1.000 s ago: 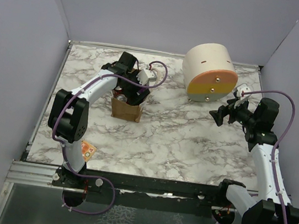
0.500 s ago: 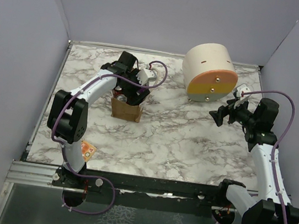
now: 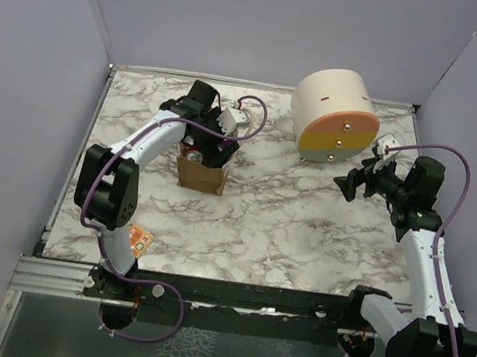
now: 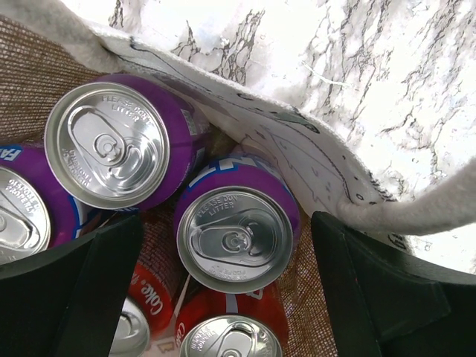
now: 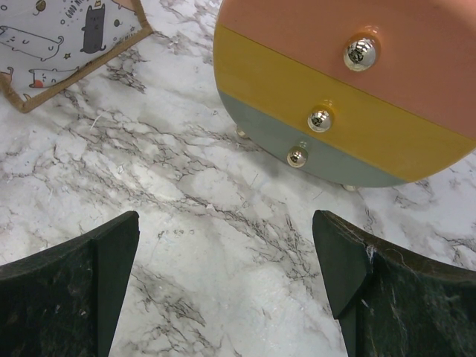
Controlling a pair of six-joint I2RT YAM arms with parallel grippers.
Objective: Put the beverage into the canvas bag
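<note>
We see the purple beverage can (image 4: 236, 239) upright inside the canvas bag (image 3: 201, 175), mid-frame in our left wrist view, among other cans (image 4: 108, 145). Our left gripper (image 3: 210, 146) is released, its fingers (image 4: 74, 290) clear of the can on either side. Our right gripper (image 5: 225, 223) gapes wide, empty, facing the cream cylinder (image 3: 336, 117) at upper right.

**Purple can upright in the bag**

I see the purple can (image 4: 236, 238) standing upright straight below my left gripper (image 4: 227, 217), between its spread fingers and touching neither, silver top up. It sits inside the brown-weave canvas bag (image 4: 30, 67) among other cans (image 4: 117, 145), purple and red.
</note>
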